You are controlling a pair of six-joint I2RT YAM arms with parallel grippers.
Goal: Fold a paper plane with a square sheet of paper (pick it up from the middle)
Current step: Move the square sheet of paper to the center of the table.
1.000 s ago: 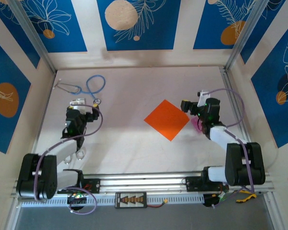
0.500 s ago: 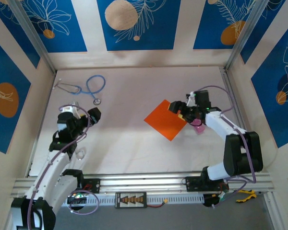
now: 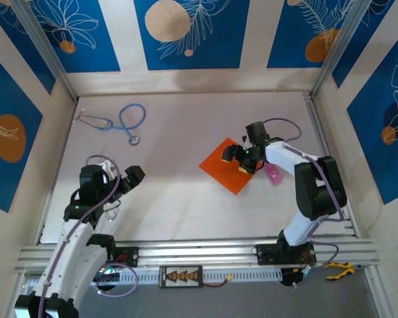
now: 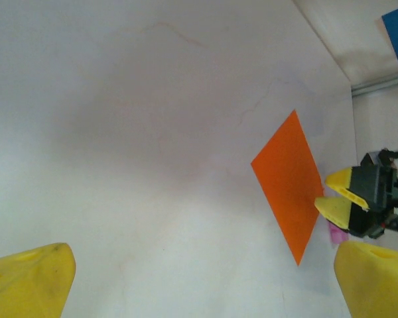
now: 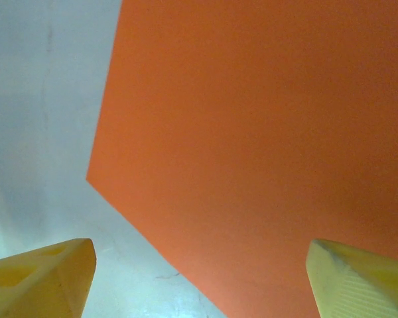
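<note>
Well left of the square sheet of paper (image 3: 220, 170), the left gripper (image 3: 123, 180) hangs released, jaws spread and empty. The sheet lies flat and unfolded on the tabletop (image 3: 186, 205). Over its right part the right gripper (image 3: 237, 159) hovers, jaws wide apart, grasping nothing. A pink thing (image 3: 272, 173) lies just right of the sheet.

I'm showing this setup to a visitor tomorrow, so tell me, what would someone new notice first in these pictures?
The bright orange square sheet of paper jumps out, lying flat and diamond-wise on the pale table, right of centre. The right gripper hovers over it with its jaws open. At the far left lies a blue stethoscope, and blue leaf-patterned panels ring the table.
</note>
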